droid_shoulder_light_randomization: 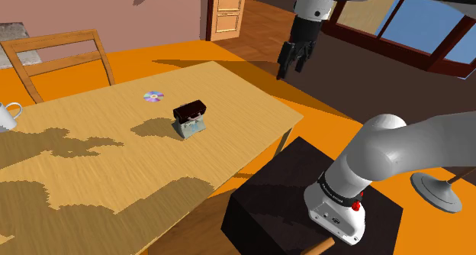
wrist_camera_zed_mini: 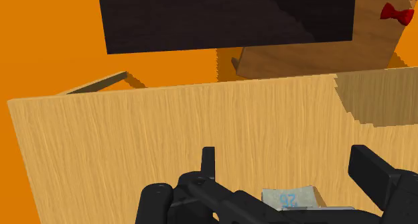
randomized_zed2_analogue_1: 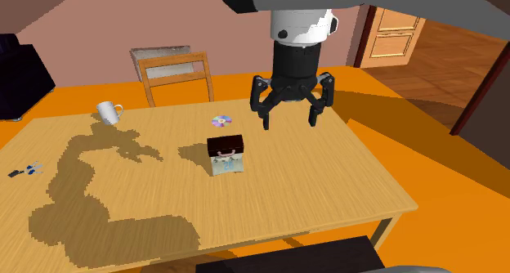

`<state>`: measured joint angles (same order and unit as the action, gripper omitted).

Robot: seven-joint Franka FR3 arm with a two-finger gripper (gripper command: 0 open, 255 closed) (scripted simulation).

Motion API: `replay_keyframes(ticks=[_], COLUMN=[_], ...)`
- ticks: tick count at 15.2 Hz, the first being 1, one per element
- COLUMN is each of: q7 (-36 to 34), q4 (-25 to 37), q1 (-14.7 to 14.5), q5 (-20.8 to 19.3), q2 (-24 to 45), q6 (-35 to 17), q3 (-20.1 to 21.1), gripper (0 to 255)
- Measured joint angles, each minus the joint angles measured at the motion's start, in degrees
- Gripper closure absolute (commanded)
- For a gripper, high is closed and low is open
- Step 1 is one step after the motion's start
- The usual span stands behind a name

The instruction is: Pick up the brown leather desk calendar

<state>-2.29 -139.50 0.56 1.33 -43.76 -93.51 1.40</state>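
Note:
The desk calendar point(droid_shoulder_light_randomization: 189, 117) stands near the middle of the wooden table point(droid_shoulder_light_randomization: 91, 177). It has a dark brown top and a pale front page. In the second exterior view the calendar point(randomized_zed2_analogue_1: 225, 154) stands upright, below and to the left of my gripper point(randomized_zed2_analogue_1: 290, 116). My gripper point(droid_shoulder_light_randomization: 294, 62) hangs open well above the table with nothing between its fingers. In the wrist view the calendar's pale page with blue print point(wrist_camera_zed_mini: 288, 198) shows low between the spread fingers of the gripper point(wrist_camera_zed_mini: 288, 163), far beneath them.
A shiny disc point(randomized_zed2_analogue_1: 221, 121) lies on the table behind the calendar. A white mug point(randomized_zed2_analogue_1: 108, 111) and a wooden chair point(randomized_zed2_analogue_1: 172, 71) are at the far side. Small items point(randomized_zed2_analogue_1: 24, 171) lie near one table edge. The black stand point(droid_shoulder_light_randomization: 305, 192) sits beside the table.

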Motion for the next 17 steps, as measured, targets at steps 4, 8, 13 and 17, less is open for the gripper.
replay_keyframes(ticks=[4,8,13,17], q7=[-5.4,-15.0,-27.4,-37.4], q4=[-1.6,-3.4,-3.5,-2.2], q1=[0.5,1.6,3.6,5.5], q5=[2.0,5.1,7.8,8.1], q2=[2.1,6.4,14.7,22.5], q6=[-4.4,-11.9,-22.4,-30.7], q3=[2.4,6.3,11.4,15.1], gripper=[0,0,0,0])
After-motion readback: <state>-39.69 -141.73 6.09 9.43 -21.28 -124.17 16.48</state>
